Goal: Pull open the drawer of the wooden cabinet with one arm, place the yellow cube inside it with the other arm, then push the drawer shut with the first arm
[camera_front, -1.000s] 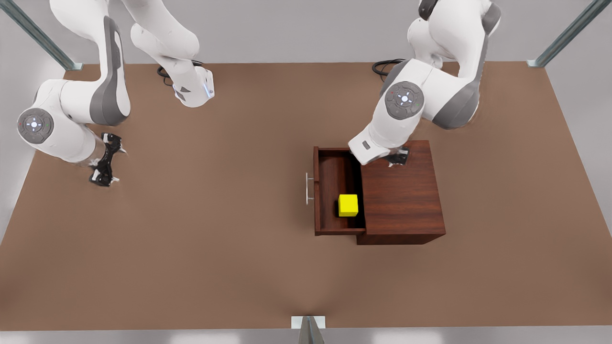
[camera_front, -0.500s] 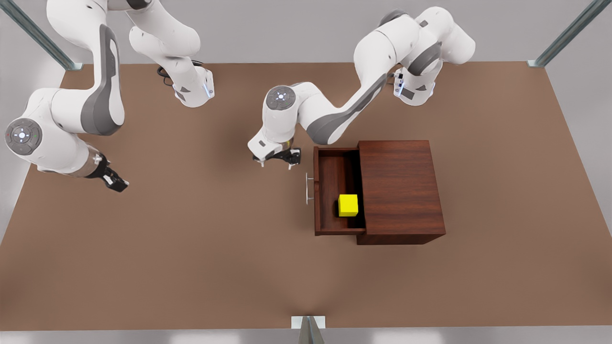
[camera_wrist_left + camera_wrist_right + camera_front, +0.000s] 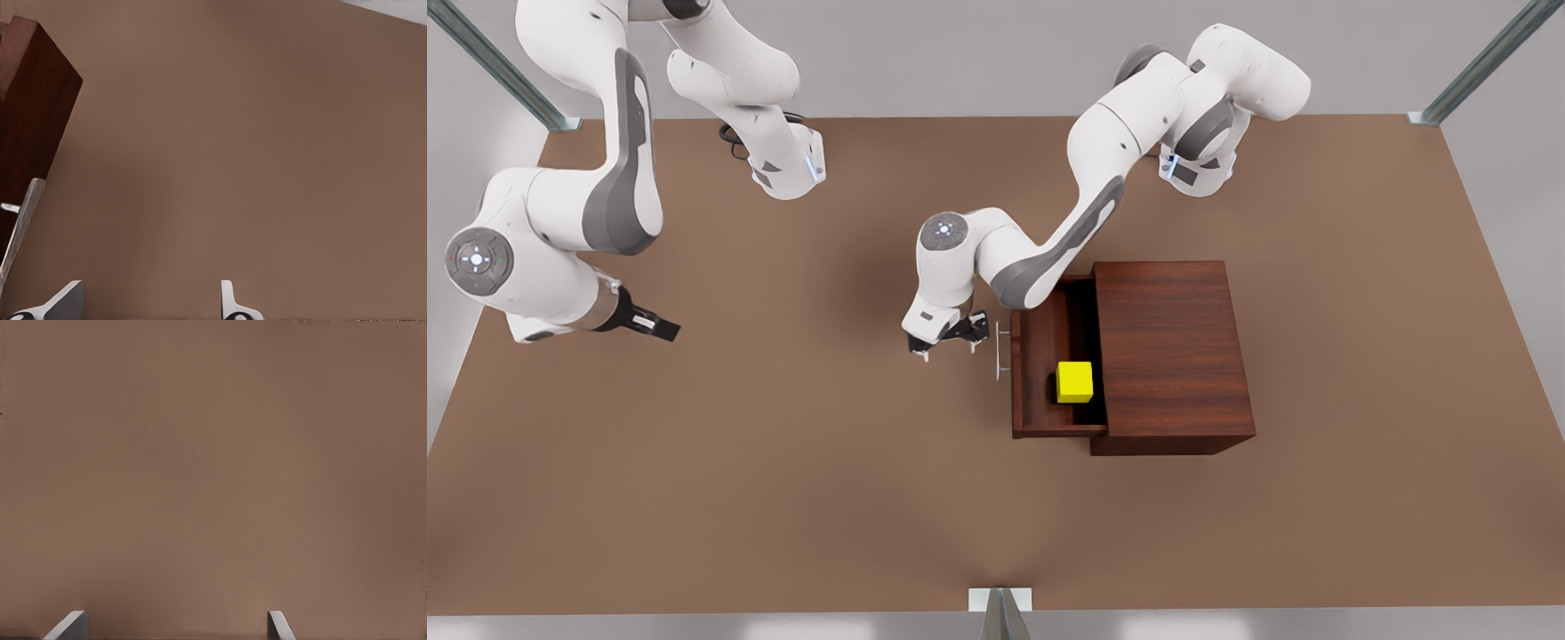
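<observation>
The wooden cabinet (image 3: 1174, 356) stands on the brown table with its drawer (image 3: 1049, 324) pulled out toward the front view's left. The yellow cube (image 3: 1074, 381) rests on the drawer floor, close to the cabinet body. My left gripper (image 3: 945, 346) hovers open just left of the silver handle (image 3: 1001, 350), not touching it. In the left wrist view the drawer front (image 3: 33, 100) and the handle (image 3: 20, 227) sit beside my left gripper (image 3: 150, 303). My right gripper (image 3: 654, 324) waits open over bare table at the front view's far left, also seen as the right gripper (image 3: 175, 625).
Both arm bases (image 3: 787, 169) stand at the table's back edge with black cables (image 3: 1138, 124) coiled beside them. Metal frame posts (image 3: 1476, 71) rise at the back corners, and a bracket (image 3: 1000, 600) marks the near edge. Wide open table lies between the two grippers.
My left arm swung off the cabinet top, out past the drawer's far corner, then down beside the handle. The right gripper turned and shifted slightly toward the front view's right. Cube and drawer stayed put.
</observation>
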{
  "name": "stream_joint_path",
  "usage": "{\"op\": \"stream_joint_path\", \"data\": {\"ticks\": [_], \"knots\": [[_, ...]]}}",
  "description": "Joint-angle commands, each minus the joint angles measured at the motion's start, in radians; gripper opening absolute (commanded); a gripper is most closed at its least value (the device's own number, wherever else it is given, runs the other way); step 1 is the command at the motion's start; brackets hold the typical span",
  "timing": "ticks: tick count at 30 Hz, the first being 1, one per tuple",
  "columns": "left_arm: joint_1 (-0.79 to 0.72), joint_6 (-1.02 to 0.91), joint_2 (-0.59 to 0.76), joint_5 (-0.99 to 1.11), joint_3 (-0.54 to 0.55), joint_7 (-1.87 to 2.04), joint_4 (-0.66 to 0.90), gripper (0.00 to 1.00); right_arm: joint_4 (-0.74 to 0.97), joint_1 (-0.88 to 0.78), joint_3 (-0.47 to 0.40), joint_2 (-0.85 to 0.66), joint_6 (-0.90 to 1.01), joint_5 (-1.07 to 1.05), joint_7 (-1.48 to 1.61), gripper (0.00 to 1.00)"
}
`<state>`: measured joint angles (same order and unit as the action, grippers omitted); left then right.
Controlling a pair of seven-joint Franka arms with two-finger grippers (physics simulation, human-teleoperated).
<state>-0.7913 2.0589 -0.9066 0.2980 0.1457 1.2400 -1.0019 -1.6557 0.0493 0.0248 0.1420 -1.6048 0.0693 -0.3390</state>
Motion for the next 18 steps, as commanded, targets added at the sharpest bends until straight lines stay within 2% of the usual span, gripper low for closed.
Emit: {"op": "stream_joint_path", "data": {"ticks": [1, 18], "knots": [[0.000, -0.016, 0.002, 0.042, 0.000, 0.233, -0.015, 1.00, 0.001, 0.000, 0.000, 0.001, 0.005, 0.000, 0.288, 1.00], [0.061, -0.164, 0.023, 0.069, -0.001, 0.030, -0.095, 1.00, 0.002, 0.000, 0.001, 0.004, 0.003, 0.001, 0.290, 1.00]]}}
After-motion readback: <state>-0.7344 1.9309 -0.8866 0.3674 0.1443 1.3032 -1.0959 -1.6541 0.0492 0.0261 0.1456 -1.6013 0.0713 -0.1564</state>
